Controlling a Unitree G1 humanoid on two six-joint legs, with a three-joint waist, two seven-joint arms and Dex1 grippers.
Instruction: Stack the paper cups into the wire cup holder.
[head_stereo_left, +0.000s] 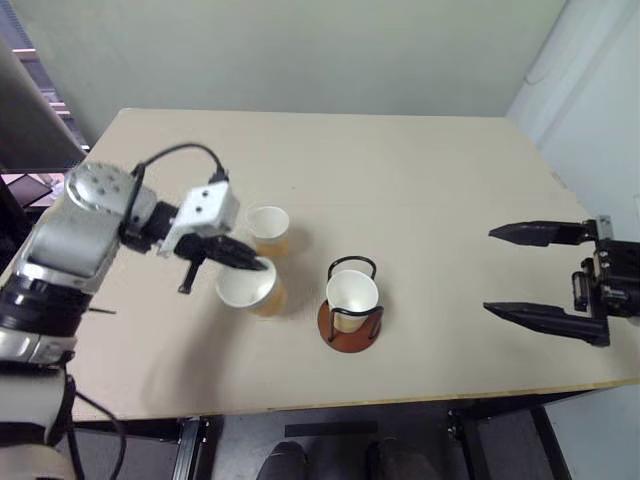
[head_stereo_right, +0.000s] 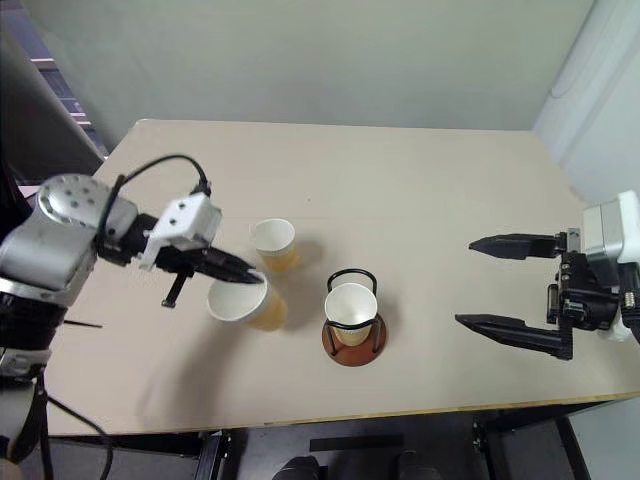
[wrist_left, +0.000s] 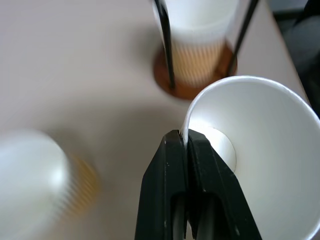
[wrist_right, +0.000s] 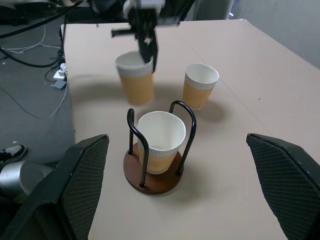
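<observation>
Here, left tool (head_stereo_left: 258, 265) pinched shut on a paper cup's (head_stereo_left: 250, 288) rim, left of centre, just beside the wire cup holder (head_stereo_left: 351, 325) with one cup (head_stereo_left: 352, 294) inside. Third cup (head_stereo_left: 268, 229) just behind. Right tool (head_stereo_left: 510, 271) spread wide and empty at right edge; bare worktop (head_stereo_left: 430, 190) between.

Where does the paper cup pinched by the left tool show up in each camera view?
Left eye view: held cup, left of centre, rim pinched by the left tool.
Right eye view: held cup, left of centre.
Left wrist view: held cup, big white interior, right of the closed tool.
Right wrist view: held cup, upper middle, beyond the holder.
Shared landmark: the wire cup holder with one cup inside it, beside the held cup.
</observation>
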